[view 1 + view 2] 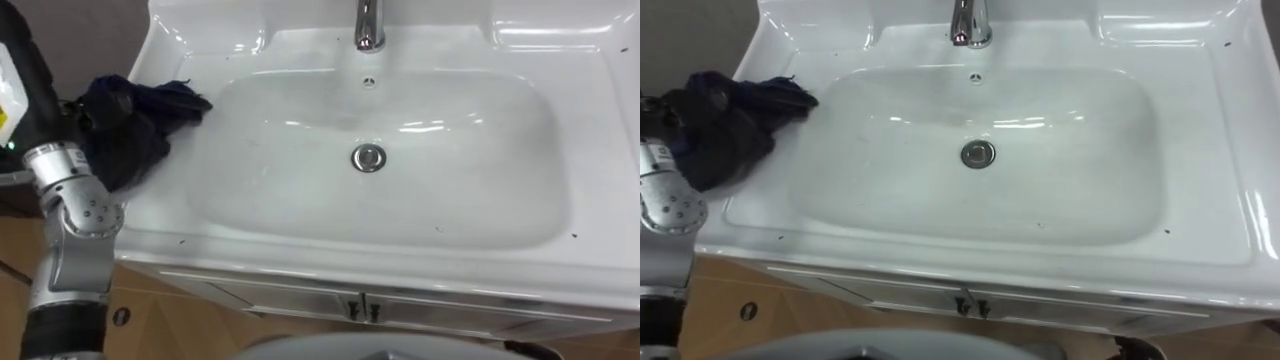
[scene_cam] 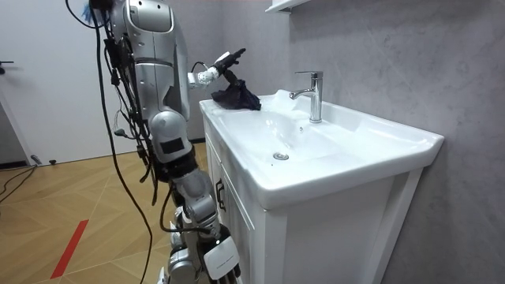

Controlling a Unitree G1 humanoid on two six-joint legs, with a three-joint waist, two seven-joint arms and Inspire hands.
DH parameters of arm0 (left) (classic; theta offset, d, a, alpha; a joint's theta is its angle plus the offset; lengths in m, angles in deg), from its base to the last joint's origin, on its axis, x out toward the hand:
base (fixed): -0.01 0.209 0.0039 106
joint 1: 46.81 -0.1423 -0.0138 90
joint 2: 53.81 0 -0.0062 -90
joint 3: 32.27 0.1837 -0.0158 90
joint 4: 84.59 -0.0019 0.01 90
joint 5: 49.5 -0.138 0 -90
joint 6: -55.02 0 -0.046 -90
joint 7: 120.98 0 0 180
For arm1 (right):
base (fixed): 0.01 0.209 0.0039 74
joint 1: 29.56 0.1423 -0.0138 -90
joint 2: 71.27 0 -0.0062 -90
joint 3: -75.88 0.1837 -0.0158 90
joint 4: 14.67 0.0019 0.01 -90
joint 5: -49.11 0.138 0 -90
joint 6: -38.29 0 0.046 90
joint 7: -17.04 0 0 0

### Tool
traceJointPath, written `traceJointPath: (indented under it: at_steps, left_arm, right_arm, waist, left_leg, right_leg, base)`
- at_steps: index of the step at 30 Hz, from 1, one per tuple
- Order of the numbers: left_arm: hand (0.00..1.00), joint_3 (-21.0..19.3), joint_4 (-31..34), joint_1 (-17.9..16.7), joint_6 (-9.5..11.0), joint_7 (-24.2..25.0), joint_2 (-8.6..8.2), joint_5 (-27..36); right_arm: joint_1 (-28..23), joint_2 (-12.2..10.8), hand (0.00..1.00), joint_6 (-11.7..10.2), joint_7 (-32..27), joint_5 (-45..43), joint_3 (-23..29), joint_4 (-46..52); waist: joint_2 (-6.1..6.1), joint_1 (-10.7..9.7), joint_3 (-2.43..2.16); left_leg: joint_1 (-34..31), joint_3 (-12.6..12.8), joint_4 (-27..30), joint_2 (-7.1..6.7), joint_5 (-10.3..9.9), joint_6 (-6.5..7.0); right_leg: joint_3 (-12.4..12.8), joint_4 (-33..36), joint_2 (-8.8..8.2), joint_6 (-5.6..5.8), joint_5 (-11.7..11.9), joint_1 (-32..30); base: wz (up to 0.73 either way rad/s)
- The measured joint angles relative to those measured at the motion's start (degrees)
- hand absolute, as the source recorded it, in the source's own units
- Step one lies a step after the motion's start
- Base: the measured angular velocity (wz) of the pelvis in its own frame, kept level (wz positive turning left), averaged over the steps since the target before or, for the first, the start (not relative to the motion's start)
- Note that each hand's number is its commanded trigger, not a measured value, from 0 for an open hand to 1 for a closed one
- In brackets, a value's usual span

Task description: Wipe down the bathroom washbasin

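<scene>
At the far left the robot's left hand (image 1: 28, 90) comes in over the corner of the basin (image 1: 600, 150), right up against a dark blue cloth (image 1: 135, 125). The cloth lies bunched on the basin's flat left rim, outside the bowl, with one ragged corner reaching toward the bowl's edge. The cloth hides where hand and cloth meet, so I cannot tell whether the hand is clamped on it or merely resting beside it. In the room view the hand seems to sit just above the heap, at the back left corner of the basin.

The white bowl itself holds a round metal drain (image 1: 368, 157) at its middle. A small overflow hole (image 1: 369, 82) sits in the back wall, just below the chrome tap (image 1: 369, 25). Under the front rim are the white cabinet doors (image 1: 300, 300). The robot stands close against the cabinet.
</scene>
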Motion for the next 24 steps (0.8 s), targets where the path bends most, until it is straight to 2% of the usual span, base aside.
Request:
traceJointPath:
  at_steps: [7,12,19,22,24]
  left_arm:
    - [0.0,-3.33,1.97,0.08,0.73,-1.08,0.0,6.45]
    - [0.0,-8.95,5.21,0.11,2.83,-5.57,0.0,8.93]
    - [0.0,-15.66,4.9,-0.44,3.01,-9.26,-0.01,13.56]
    - [0.0,-16.31,1.86,-0.97,3.58,-11.05,0.02,16.34]
    - [0.0,-16.38,-3.06,-2.33,3.6,-11.37,0.02,18.02]
  right_arm:
    - [-0.59,-0.03,0.0,-0.55,0.13,0.39,0.13,0.18]
    - [-1.59,-0.27,0.0,-0.7,-1.36,0.43,0.14,-0.02]
    - [-2.67,-0.6,0.0,-0.66,-1.32,0.45,0.82,-0.03]
    - [-3.03,-0.39,0.0,-0.63,-1.32,0.45,1.22,0.34]
    - [-3.42,-0.58,0.0,-0.62,-1.35,0.41,1.21,0.66]
  waist:
    - [0.24,0.79,-0.18]
    - [0.76,2.06,-0.49]
    - [0.7,3.42,-0.31]
    - [0.96,4.76,-0.26]
    - [0.99,5.68,-0.29]
  left_leg:
    - [-0.1,-0.17,0.21,0.06,-0.12,0.02]
    - [0.32,-0.06,-0.15,0.03,-0.13,0.02]
    - [0.68,-0.27,-0.27,-0.02,-0.16,-0.03]
    - [0.73,-0.33,-0.6,-0.05,-0.21,-0.09]
    - [0.44,-0.39,-0.66,-0.12,-0.21,-0.09]
  right_leg:
    - [0.13,0.13,0.15,0.0,0.0,0.02]
    - [0.12,0.19,0.13,0.01,0.01,0.16]
    - [0.01,0.14,0.12,0.01,0.02,0.61]
    - [0.2,0.17,0.09,0.0,0.0,0.35]
    - [0.01,0.15,0.03,0.02,-0.04,0.09]
  base:
    - [0.0]
    - [-0.02]
    - [0.0]
    - [-0.05]
    - [0.0]
